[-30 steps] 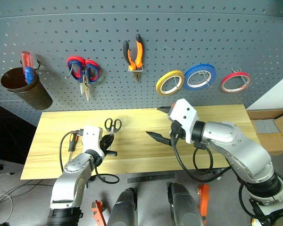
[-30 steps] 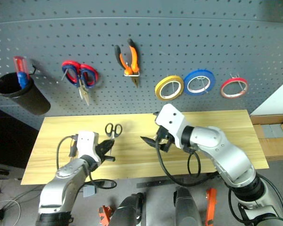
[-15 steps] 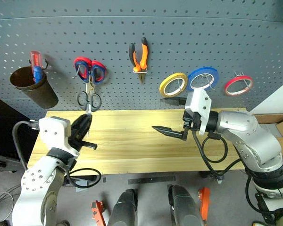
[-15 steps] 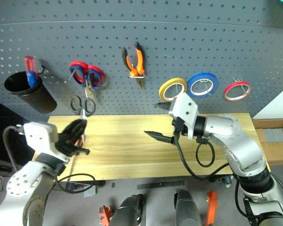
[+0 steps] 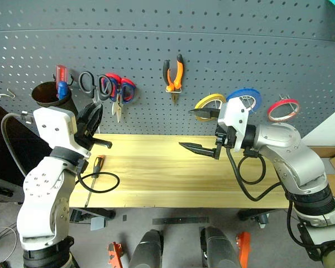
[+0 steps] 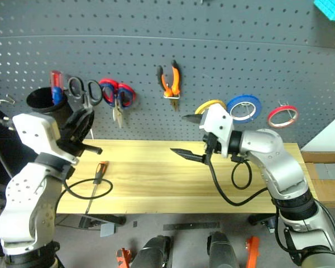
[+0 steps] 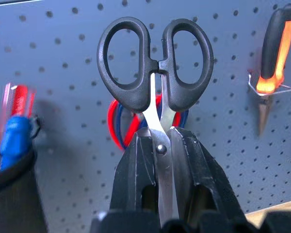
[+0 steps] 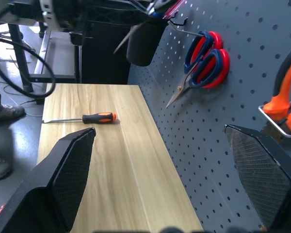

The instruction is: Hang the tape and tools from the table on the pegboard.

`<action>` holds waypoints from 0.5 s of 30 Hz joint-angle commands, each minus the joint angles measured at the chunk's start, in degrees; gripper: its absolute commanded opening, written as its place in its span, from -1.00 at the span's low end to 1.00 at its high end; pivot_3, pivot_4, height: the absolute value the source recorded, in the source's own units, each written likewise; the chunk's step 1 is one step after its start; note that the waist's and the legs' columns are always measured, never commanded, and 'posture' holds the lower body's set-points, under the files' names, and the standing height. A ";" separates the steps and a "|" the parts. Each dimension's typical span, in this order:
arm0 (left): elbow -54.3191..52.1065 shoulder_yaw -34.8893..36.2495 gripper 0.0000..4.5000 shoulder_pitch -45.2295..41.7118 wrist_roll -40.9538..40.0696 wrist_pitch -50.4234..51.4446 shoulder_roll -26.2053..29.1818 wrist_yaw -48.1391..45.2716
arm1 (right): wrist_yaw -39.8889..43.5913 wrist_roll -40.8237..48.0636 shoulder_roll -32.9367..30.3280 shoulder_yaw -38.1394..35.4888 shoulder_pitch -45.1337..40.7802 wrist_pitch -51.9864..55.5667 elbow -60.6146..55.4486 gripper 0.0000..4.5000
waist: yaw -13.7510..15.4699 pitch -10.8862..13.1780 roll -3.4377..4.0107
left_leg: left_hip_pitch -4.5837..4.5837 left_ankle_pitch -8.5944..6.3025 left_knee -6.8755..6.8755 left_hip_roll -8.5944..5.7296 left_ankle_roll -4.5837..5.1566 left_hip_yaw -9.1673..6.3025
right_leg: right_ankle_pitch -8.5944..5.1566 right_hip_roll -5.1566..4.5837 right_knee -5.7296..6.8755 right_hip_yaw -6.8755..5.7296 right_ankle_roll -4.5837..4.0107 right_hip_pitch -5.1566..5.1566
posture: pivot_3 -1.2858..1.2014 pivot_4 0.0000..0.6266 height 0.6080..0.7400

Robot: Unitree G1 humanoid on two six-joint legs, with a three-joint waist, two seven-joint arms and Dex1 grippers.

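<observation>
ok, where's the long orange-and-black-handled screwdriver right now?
The long orange-and-black-handled screwdriver lies on the light wooden table's left end, below the left end effector.

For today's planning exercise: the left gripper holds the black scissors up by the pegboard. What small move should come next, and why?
Probably ease the black scissors forward until a handle loop slips over a free hook on the pegboard. The left gripper is shut on the blades, loops up, and the scissors do not look hooked yet.
</observation>
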 commanded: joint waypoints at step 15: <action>6.81 -2.57 -0.94 -0.20 2.80 -1.16 1.53 -1.50 | -0.19 -1.63 0.11 -0.23 -0.71 -0.94 -1.84 0.96 | -0.25 0.00 0.00 | 0.04 0.00 -0.01 0.01 0.00 0.00 | 0.00 0.01 0.02 0.04 0.00 -0.01 | 0.02 -0.45 1.00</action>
